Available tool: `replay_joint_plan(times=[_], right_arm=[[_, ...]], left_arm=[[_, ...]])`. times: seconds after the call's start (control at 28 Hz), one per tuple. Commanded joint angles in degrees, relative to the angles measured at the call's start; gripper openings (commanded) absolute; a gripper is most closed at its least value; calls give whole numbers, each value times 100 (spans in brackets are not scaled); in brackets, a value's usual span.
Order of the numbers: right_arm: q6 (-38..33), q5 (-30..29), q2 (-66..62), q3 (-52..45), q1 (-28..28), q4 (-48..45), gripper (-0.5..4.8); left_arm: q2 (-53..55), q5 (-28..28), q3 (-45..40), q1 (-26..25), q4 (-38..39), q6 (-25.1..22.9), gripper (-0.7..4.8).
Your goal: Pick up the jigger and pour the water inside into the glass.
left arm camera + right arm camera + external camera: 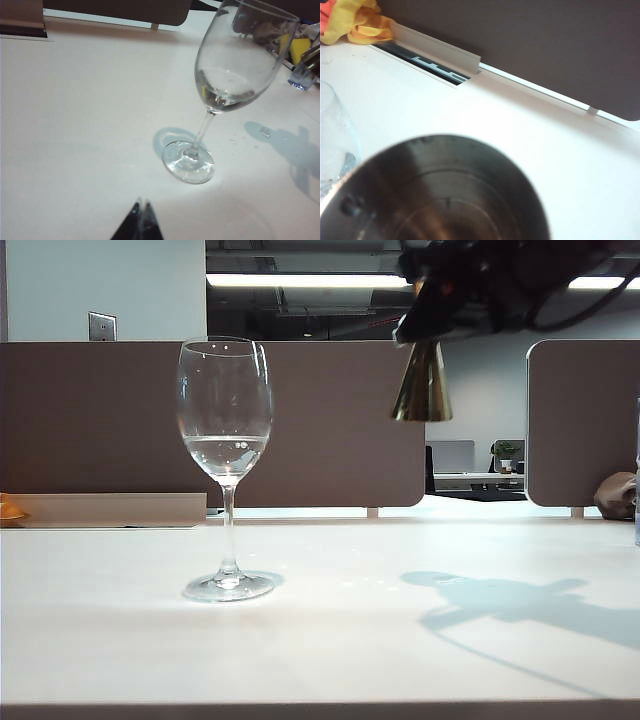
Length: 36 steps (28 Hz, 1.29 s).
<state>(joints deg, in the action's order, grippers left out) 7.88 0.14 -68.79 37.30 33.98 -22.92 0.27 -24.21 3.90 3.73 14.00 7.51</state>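
- At the far left of the desk (330,660) edge there is a bit of yellow-orange stuff (10,508) beside a low beige rail (110,508); neither has any part in the job.
- The left pincer (141,204) hangs low over the desk, well away from the glass's foot. Its two dark tips are pressed together with nothing between them.
- The glass (225,420) stands upright on the left half of the desk, its long axis vertical. A shallow pool of water (226,452) already sits in the bottom of the bowl.
- The right pincer (432,322) comes next, high in the air to the right of the glass. It is pinching the jigger (422,388) by its upper part; only the gold lower cone shows below the dark fingers, flaring downward.
- The jigger's axis is close to vertical. Its lower rim hangs level with the middle of the glass's bowl, well apart from it sideways.
- From the right wrist camera the jigger's open metal mouth (445,200) fills the near view, with the glass's bowl (335,145) beside it. I cannot tell whether any liquid lies inside.
- What the next move turns on: the glass lies to the left of the held jigger. The right arm carries it, so any further pour is that arm's work.
- I would judge the pour mostly done.
- At the far right, a brown lump (615,495) rests by the partition.
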Motion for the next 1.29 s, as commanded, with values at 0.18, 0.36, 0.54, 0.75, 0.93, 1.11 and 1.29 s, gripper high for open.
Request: replay_joint_plan(times=[0.18,0.36,0.54,0.75,0.93,1.11,1.29], right_arm=[[-343,-420,-970,-11,7,-1047,-1],[-479,-461,-1261,-37,7,-1172,-1],[-555,-485,-1342,-190,7,-1182,-1],[-697,-511,-1342,-474,7,-1261,-1],[-813,-540,-1342,-835,7,-1547,-1],[-813,-520,-1512,-879,4,-1580,-1],[-813,-520,-1755,-876,4,-1722,-1]], left_arm=[[7,-7,20,-7,-76,-2,-5],[7,-7,20,-7,-76,-2,-5],[7,-7,20,-7,-76,-2,-5],[7,-7,20,-7,-76,-2,-5],[7,-7,20,-7,-76,-2,-5],[7,-7,20,-7,-76,-2,-5],[7,-7,20,-7,-76,-2,-5]])
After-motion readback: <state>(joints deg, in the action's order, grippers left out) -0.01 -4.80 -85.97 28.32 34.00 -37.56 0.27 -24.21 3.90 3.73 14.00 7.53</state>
